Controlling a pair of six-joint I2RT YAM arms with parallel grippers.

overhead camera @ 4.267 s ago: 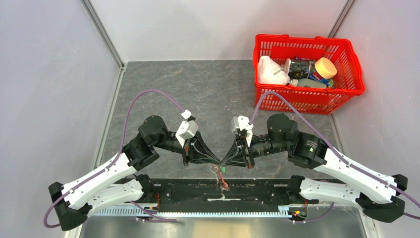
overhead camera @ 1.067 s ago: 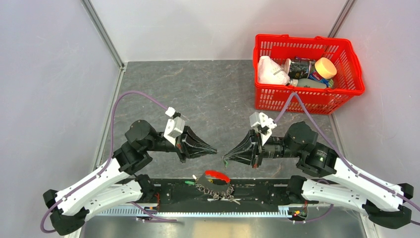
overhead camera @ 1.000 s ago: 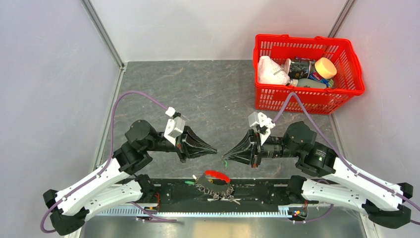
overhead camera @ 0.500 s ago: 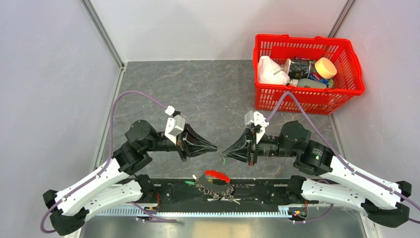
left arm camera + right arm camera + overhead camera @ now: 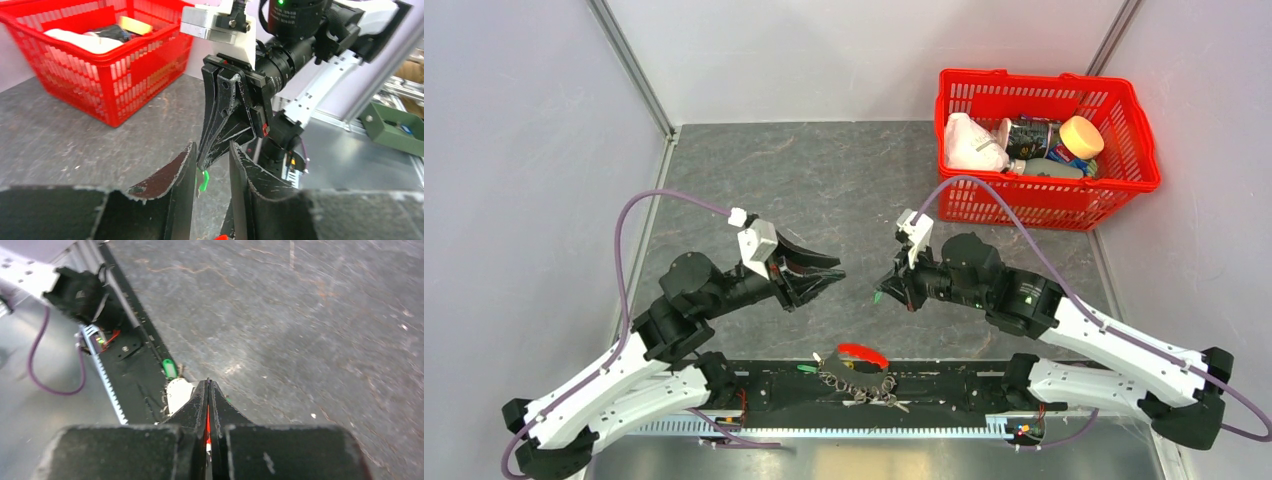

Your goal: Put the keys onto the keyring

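My right gripper [image 5: 884,290] is shut on a small key with a green tag [image 5: 877,297], held above the table. In the left wrist view that green tag [image 5: 203,181] hangs from the right gripper's tip, just beyond the gap between my left fingers [image 5: 186,167]. My left gripper [image 5: 832,272] is open, holds nothing, and faces the right one. The keyring [image 5: 861,353], red on top and dark below, lies on the black base plate at the near edge with several silvery keys [image 5: 871,388] bunched on it. Another green-tagged key [image 5: 170,368] rests on that plate.
A red plastic basket [image 5: 1124,110] with bottles and a bag stands at the back right. Purple cables [image 5: 674,200] arch over both arms. Grey walls close in the left and right sides, and the black base rail [image 5: 964,385] runs along the near edge.
The left jaws have opened and that arm has drawn back from the near edge. The right arm has swung away from the near edge, carrying the green-tagged key with it.
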